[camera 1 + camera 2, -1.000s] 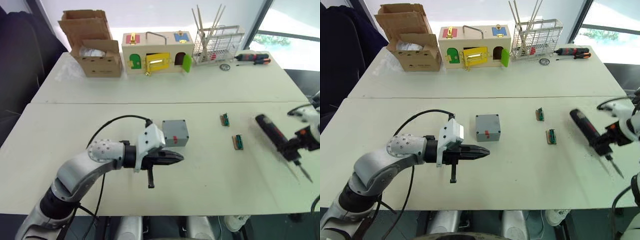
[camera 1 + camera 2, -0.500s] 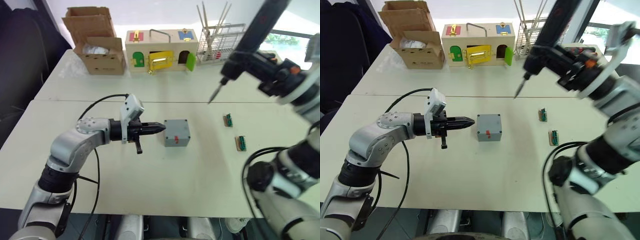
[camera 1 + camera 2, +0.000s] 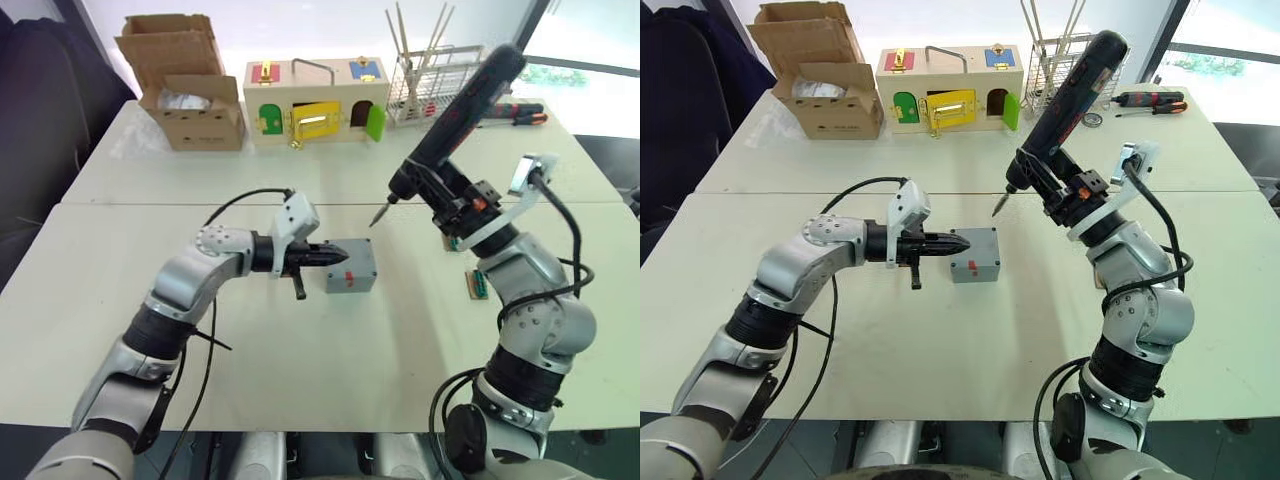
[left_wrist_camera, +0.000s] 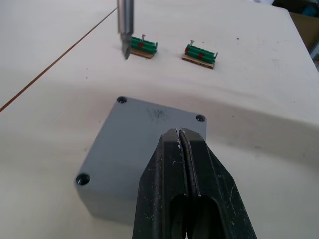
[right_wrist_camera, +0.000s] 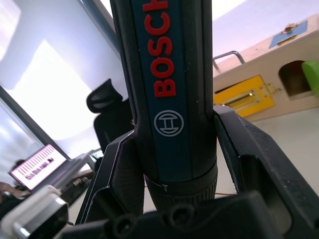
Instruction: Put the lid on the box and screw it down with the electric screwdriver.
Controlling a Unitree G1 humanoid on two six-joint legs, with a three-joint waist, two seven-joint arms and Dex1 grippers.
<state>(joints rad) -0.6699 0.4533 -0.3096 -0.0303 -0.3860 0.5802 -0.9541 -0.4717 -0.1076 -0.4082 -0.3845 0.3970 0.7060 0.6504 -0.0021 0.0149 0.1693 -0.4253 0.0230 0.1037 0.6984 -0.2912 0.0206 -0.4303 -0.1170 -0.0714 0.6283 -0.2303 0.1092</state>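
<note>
The box (image 3: 974,255) is sat on the white table (image 3: 940,340) near the middle, with the lid (image 4: 144,144) already seated on top; three corner screw holes are seen in the left wrist view, the fourth is hidden behind the left gripper (image 4: 182,137). Whether screws are in the holes cannot be made out. A red mark is seen on the box's front face; nothing can be read on it. The left gripper's fingers are pressed together with nothing between them, tips over the box's lid; actual contact cannot be confirmed. The electric screwdriver (image 3: 1065,90) is clamped in the right gripper (image 3: 1065,195), held tilted in the air, bit pointed down-left above the table beside the box and clear of it. "BOSCH" is read in red on its body in the right wrist view, the last letter partly cut off by the frame, with a round logo below. Two green terminal blocks (image 4: 199,52) lie beyond the box; their markings are too small to read.
</note>
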